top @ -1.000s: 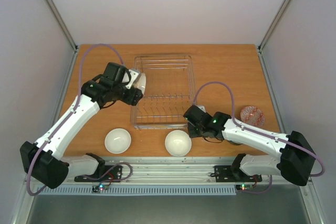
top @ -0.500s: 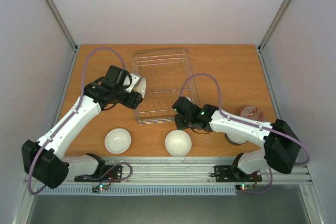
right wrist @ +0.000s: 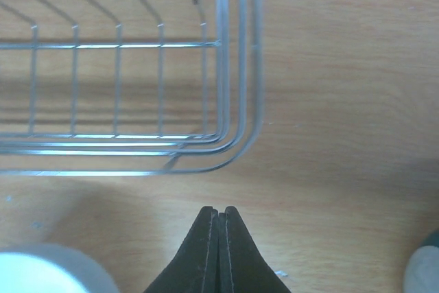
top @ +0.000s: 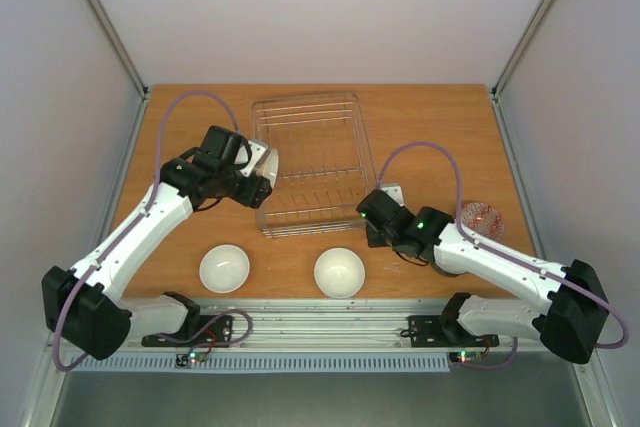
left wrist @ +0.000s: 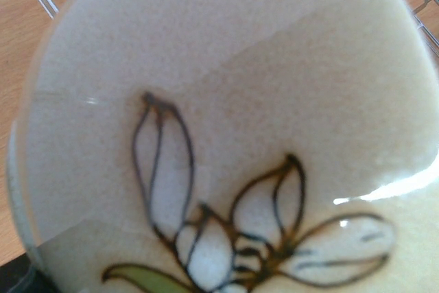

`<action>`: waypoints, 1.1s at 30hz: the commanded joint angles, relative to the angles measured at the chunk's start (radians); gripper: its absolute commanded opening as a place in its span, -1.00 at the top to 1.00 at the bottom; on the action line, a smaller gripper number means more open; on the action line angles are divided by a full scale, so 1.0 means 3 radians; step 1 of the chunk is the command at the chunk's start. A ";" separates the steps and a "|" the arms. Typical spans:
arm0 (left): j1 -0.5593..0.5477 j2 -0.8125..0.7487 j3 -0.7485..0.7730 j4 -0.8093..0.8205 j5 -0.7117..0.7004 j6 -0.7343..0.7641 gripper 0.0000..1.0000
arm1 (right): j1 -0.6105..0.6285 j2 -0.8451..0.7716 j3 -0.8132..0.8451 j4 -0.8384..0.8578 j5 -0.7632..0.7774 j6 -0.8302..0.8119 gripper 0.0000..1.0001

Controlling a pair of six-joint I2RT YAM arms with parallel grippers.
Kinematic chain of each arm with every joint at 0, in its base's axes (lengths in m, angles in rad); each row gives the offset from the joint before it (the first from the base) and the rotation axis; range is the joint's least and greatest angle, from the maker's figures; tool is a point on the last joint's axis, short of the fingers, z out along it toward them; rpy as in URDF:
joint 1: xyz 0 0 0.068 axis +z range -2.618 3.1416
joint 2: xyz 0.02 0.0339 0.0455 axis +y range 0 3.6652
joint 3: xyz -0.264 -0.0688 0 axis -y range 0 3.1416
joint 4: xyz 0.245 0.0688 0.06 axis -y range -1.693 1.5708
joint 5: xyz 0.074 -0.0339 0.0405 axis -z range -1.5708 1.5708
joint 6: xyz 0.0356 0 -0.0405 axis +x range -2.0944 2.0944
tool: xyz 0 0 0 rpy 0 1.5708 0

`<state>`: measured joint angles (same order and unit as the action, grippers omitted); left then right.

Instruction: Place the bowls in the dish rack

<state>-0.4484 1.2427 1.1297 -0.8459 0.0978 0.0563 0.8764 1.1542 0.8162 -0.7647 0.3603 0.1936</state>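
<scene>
One dish rack (top: 305,100) — long axis near-to-far, seemingly skewed

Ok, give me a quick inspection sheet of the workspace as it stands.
Surface: wooden table.
Job's things: rack mid-table, no bowl seen inside; sprig bowl at its left side; white bowls at near edge; red-patterned bowl on right.
Clutter: nothing seen.
Grippers: left gripper holds the sprig bowl; right gripper shut, empty, by the rack's near right corner.
Cables: purple cable loops above each arm.
Surroundings: pale walls, metal frame.
</scene>
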 commanded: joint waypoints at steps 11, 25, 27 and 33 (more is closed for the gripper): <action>0.0027 -0.0255 -0.0074 0.0395 0.0021 0.0027 0.99 | -0.0624 0.0324 0.0126 0.0300 -0.0097 -0.0388 0.98; 0.0048 -0.0298 -0.0130 0.0404 0.0047 0.0037 0.99 | -0.0667 0.0515 0.0354 0.0462 -0.0319 -0.0557 0.98; 0.0053 -0.0296 -0.0130 0.0407 0.0044 0.0037 0.99 | -0.0669 0.0540 0.0374 0.0519 -0.0428 -0.0579 0.97; 0.0067 -0.0287 -0.0149 0.0418 0.0018 0.0038 0.99 | -0.0666 0.0687 0.0419 0.0691 -0.0821 -0.0594 0.98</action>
<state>-0.4362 1.1900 1.0801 -0.8181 0.1013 0.0566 0.6777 1.3300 0.9112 -0.6235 0.2199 0.0311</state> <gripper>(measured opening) 0.733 0.013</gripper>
